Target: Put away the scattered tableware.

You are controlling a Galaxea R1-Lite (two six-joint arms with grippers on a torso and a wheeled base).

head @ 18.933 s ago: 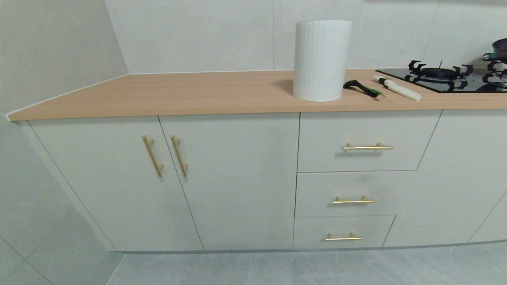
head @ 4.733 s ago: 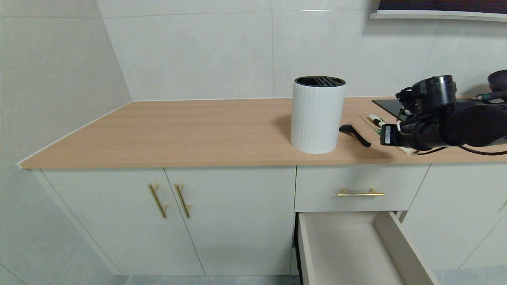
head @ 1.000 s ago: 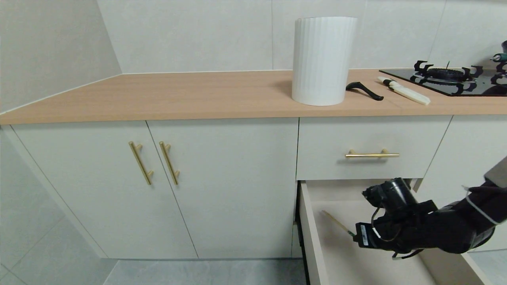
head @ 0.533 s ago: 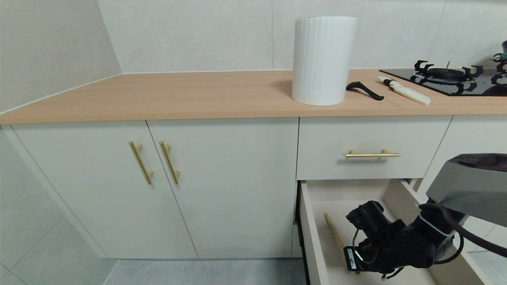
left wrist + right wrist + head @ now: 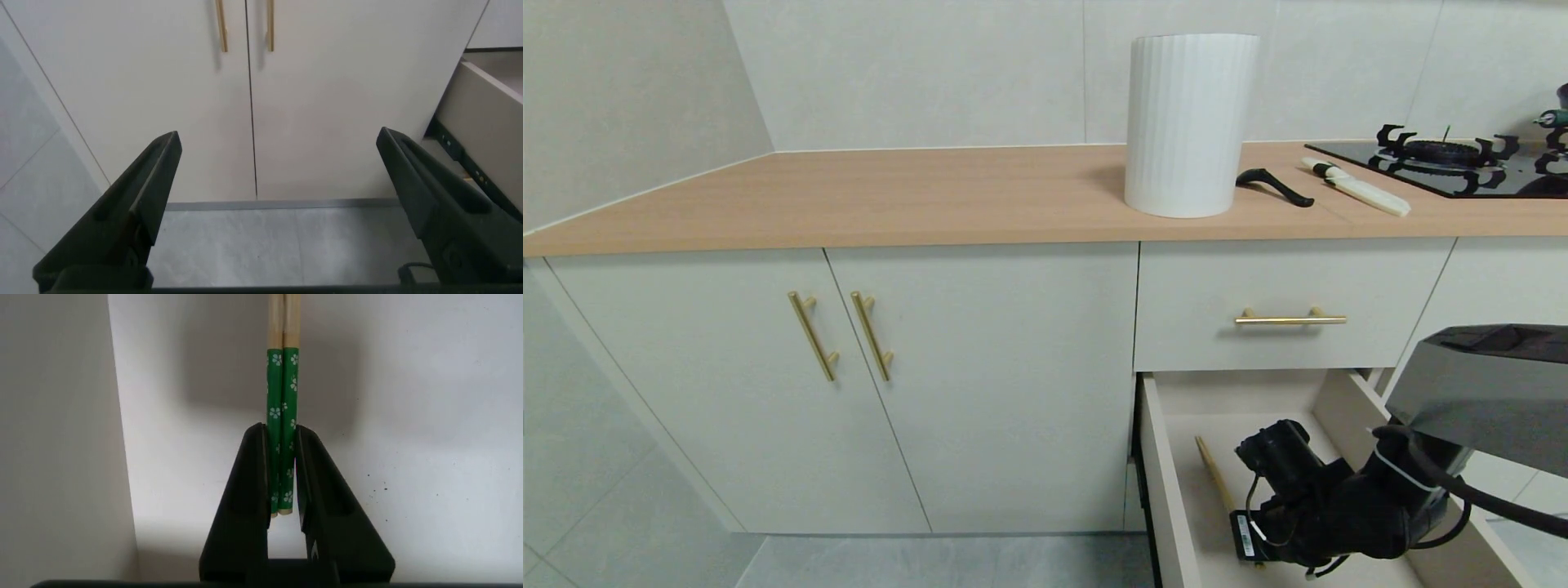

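Held chopsticks (image 5: 283, 376) clenched in the right tool (image 5: 283, 437) by green ends, low inside the open drawer (image 5: 1168, 478), long axis straight ahead of the tool. Saw the left tool (image 5: 278, 139) released, farther away.

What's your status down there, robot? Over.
Right gripper shut on chopsticks, low inside open drawer. Left gripper open, facing cabinet doors. Nothing in the way.

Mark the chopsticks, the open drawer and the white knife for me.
chopsticks (image 5: 276, 392), right wrist view, green patterned end.
drawer (image 5: 1160, 465), head view, left side wall.
knife (image 5: 1357, 188), head view, middle of its white length.
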